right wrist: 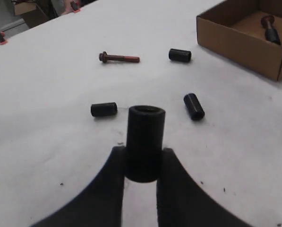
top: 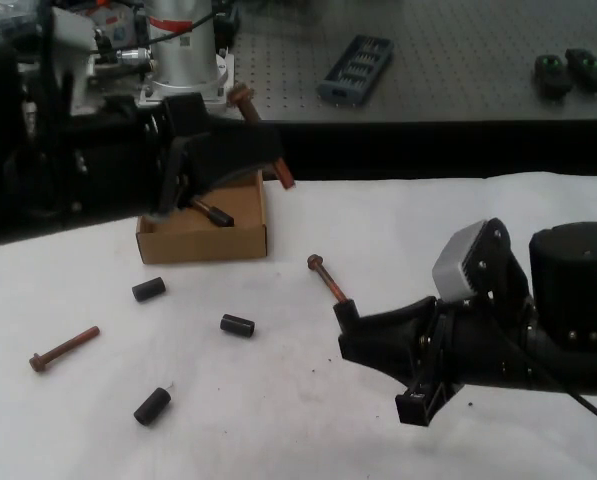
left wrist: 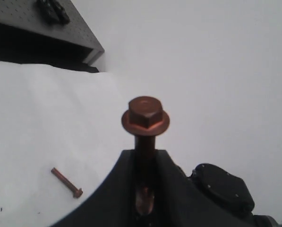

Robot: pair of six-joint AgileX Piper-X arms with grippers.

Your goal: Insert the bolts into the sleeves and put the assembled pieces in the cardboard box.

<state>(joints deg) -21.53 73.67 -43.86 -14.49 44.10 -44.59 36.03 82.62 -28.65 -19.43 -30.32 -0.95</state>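
Observation:
My left gripper (left wrist: 144, 163) is shut on the shank of a copper bolt (left wrist: 145, 118), head outward; it hangs just above the cardboard box (top: 203, 243), where that bolt (top: 243, 100) slants past the fingers. One assembled piece (top: 213, 212) lies in the box (right wrist: 235, 40). My right gripper (right wrist: 141, 163) is shut on a black sleeve (right wrist: 145, 135), open end outward, over the cloth at the front right. Three loose sleeves (top: 149, 290) (top: 237, 325) (top: 151, 405) and two loose bolts (top: 328, 277) (top: 64, 348) lie on the white cloth.
A dark perforated bench runs along the back with a blue rack (top: 355, 68) and two black parts (top: 571, 70) on it. A metal column (top: 183, 45) stands behind the box. The white cloth (top: 278, 420) covers the front.

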